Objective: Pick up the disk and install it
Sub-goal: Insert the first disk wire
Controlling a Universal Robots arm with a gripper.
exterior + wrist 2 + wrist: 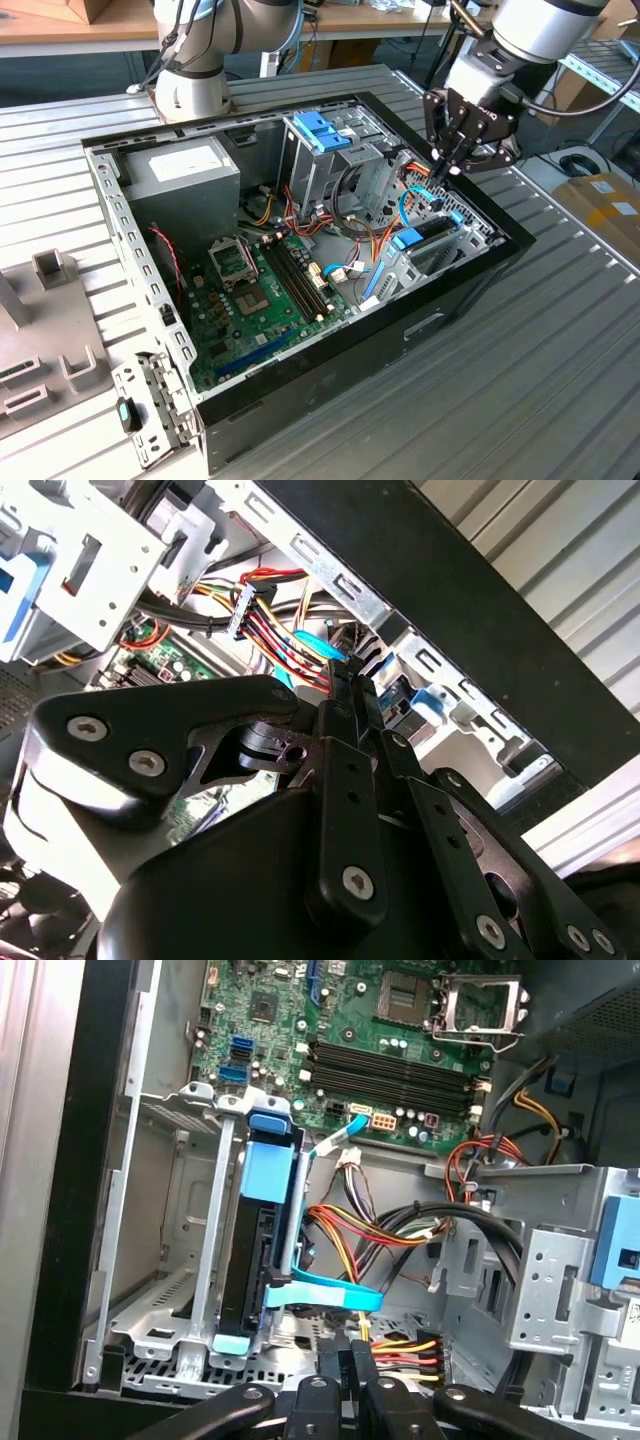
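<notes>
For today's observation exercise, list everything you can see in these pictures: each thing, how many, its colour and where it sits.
Open black computer case: one, on the ribbed grey metal table.
Green motherboard: one, on the case floor.
Grey power supply box: one, in a case corner.
Tall metal cage with blue handle: one, at the case's back.
Flat black disk in blue carrier: one, on edge in the silver bay.
Blue ribbon cable: one, beside the disk.
Grey plastic tray: one, at the exterior view's left.
Black gripper: one, fingers together, above the bay.

A bright blue rail frames the dark disk (262, 1260), the motherboard (400, 1050) is green, the case (440, 300) black, the cage handle (318, 131) blue, and the ribbed desk (540, 380) grey
</notes>
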